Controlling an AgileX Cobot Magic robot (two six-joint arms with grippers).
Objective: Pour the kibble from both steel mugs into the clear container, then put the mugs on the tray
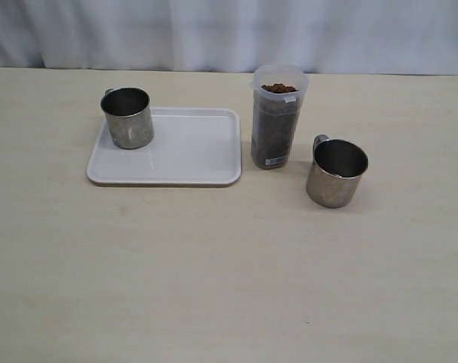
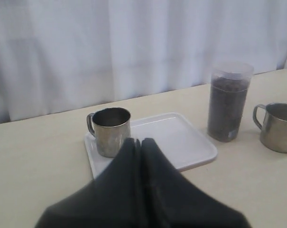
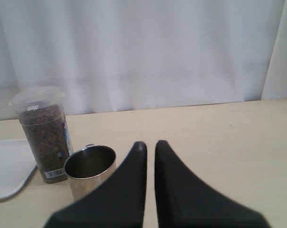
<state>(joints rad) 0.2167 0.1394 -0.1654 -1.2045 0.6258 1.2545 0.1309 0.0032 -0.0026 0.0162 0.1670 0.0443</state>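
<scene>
One steel mug stands upright on the far left corner of the white tray. The other steel mug stands on the table, right of the clear container, and its inside looks empty. The container is filled almost to its rim with kibble. Neither arm shows in the exterior view. My left gripper is shut and empty, held back from the tray and its mug. My right gripper is shut on nothing, held back from the other mug and the container.
A white curtain closes off the far side of the table. The pale wooden tabletop stretches wide in front of the tray and mugs.
</scene>
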